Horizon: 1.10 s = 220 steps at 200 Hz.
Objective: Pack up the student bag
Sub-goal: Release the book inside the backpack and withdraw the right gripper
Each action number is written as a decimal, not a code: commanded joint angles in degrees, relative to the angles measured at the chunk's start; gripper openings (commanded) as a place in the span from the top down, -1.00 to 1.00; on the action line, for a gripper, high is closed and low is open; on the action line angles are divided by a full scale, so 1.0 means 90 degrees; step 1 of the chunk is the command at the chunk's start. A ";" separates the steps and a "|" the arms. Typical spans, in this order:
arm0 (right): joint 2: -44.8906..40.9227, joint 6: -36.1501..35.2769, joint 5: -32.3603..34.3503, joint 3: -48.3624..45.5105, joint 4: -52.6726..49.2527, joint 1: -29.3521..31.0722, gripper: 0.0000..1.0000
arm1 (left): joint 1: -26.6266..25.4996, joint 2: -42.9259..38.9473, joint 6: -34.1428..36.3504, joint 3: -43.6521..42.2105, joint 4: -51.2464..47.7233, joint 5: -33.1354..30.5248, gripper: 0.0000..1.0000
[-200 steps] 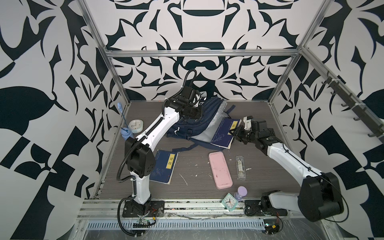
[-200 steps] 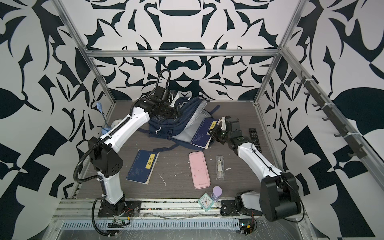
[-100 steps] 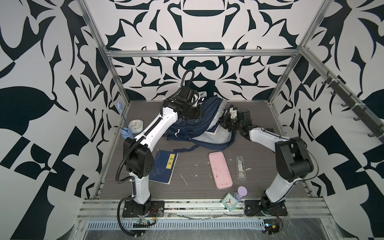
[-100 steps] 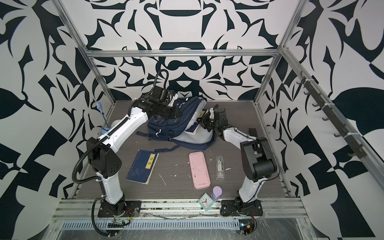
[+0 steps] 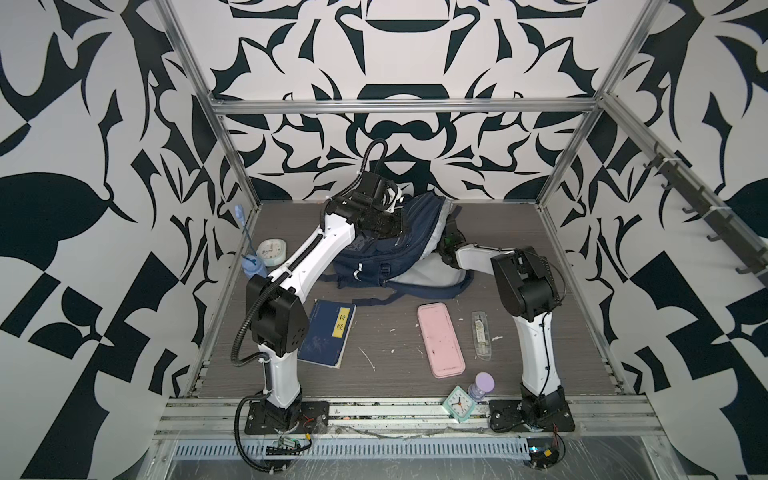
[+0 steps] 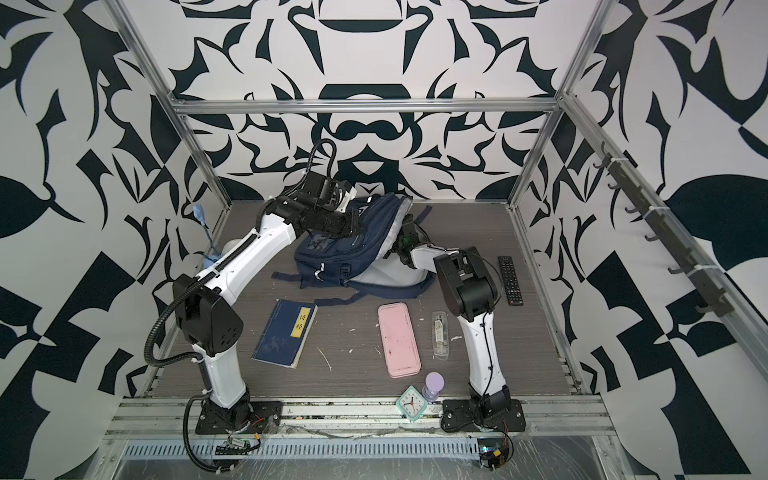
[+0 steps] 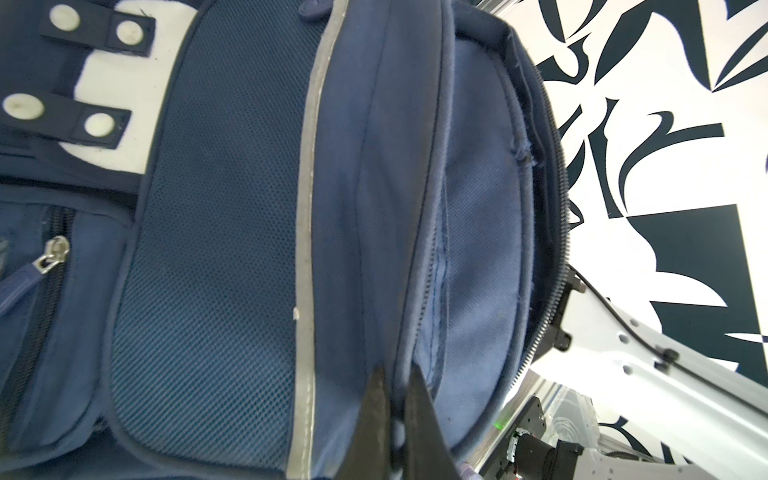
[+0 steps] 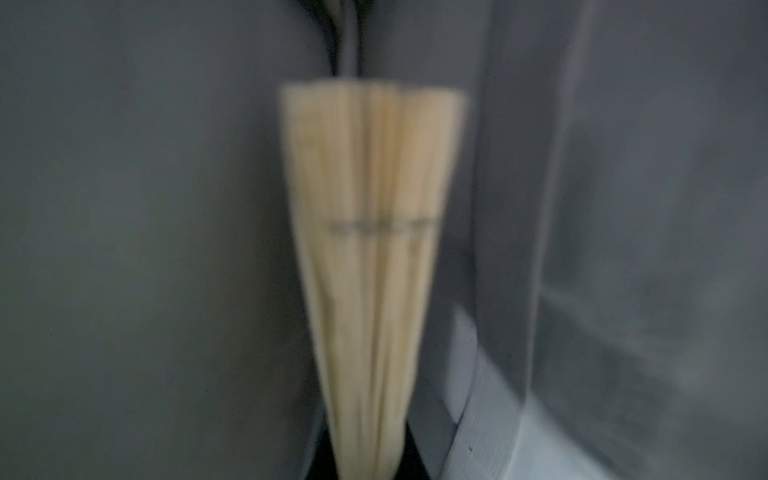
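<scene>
There, at the back middle of the table [image 5: 511,226], lay the student bag [image 5: 384,249], its opening rim pinched tight by the left gripper [image 7: 397,376]. The right gripper [image 8: 368,469], buried inside the bag and hidden in both top views, clamped a blurred cream-paged book [image 8: 370,249]. In front lay a blue book [image 5: 328,334], a pink pencil case [image 5: 440,340] and a mint alarm clock [image 5: 458,404].

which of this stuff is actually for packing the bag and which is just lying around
For the job: student bag; left gripper, pinching its rim; right gripper, clamping the held book; likely next: blue book, pink case, clear case.
Probably just lying about: remote, front clock, side clock, purple-capped bottle.
</scene>
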 commanded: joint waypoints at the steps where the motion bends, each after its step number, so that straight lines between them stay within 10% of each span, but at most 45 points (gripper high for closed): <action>1: -0.0340 -0.0944 0.0119 0.0737 -0.1210 0.0056 0.59 | 0.0026 -0.0440 -0.0100 -0.0104 0.0614 0.0349 1.00; 33: -0.0382 -0.2023 0.0471 0.1374 -0.2992 0.0047 -0.14 | 0.0014 -0.0521 -0.0120 -0.0267 0.0713 0.0350 1.00; 64: -0.0467 -0.2919 0.0732 0.2095 -0.4455 0.0019 -0.42 | 0.0020 -0.0469 -0.0160 -0.0265 0.0770 0.0371 1.00; 118: -0.0863 -0.3471 0.0839 0.1857 -0.5218 -0.0429 -0.49 | 0.0042 -0.0319 -0.0225 -0.0151 0.0816 0.0335 1.00; 220: -0.3920 -0.4289 0.2023 -0.1759 -0.5106 -0.0554 -0.29 | 0.0042 0.0470 -0.0442 0.0167 0.1001 0.0154 1.00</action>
